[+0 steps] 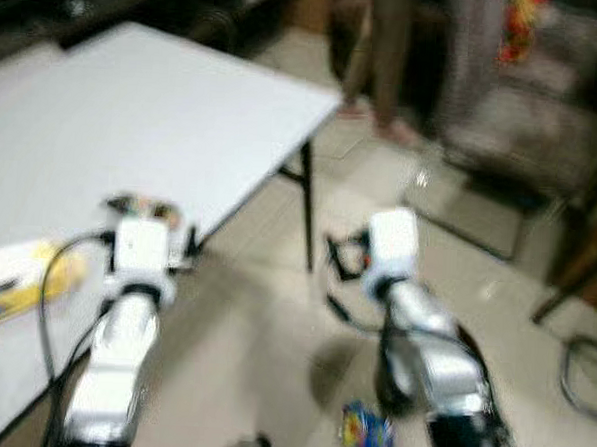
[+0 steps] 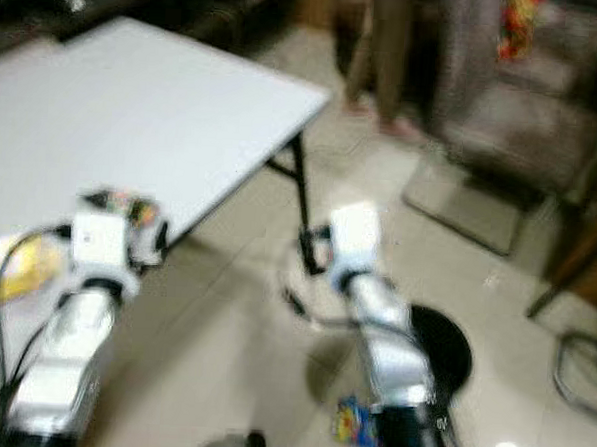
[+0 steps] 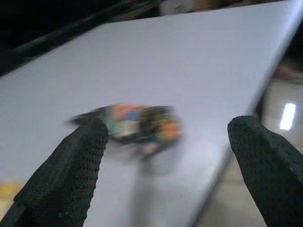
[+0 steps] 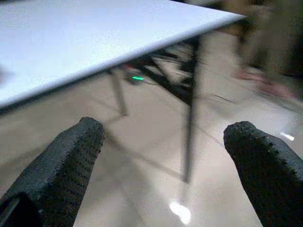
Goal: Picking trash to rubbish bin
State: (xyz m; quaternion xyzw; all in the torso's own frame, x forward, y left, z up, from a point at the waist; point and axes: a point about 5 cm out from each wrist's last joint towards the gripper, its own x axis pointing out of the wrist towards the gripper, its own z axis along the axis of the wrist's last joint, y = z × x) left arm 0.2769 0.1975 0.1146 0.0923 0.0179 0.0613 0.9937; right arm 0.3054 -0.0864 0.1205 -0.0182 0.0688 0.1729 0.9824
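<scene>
A crumpled colourful wrapper [image 3: 139, 124] lies on the white table [image 1: 164, 106] near its front edge. My left gripper [image 3: 169, 128] is open just short of the wrapper, one finger [image 3: 71, 175] on each side, not touching it. From the head view the left gripper [image 1: 144, 213] hovers over the table edge with the wrapper [image 1: 139, 206] just past it. My right gripper [image 1: 343, 256] is open over the floor beside the table leg [image 1: 306, 209], holding nothing. A second colourful wrapper [image 1: 368, 430] lies on the floor by my right arm.
A yellow packet [image 1: 15, 279] lies on the table at the left. A dark round object [image 2: 440, 353] sits on the floor behind my right arm. A person's legs [image 1: 382, 58] stand beyond the table. A chair [image 1: 524, 125] is at the right. The views are blurred.
</scene>
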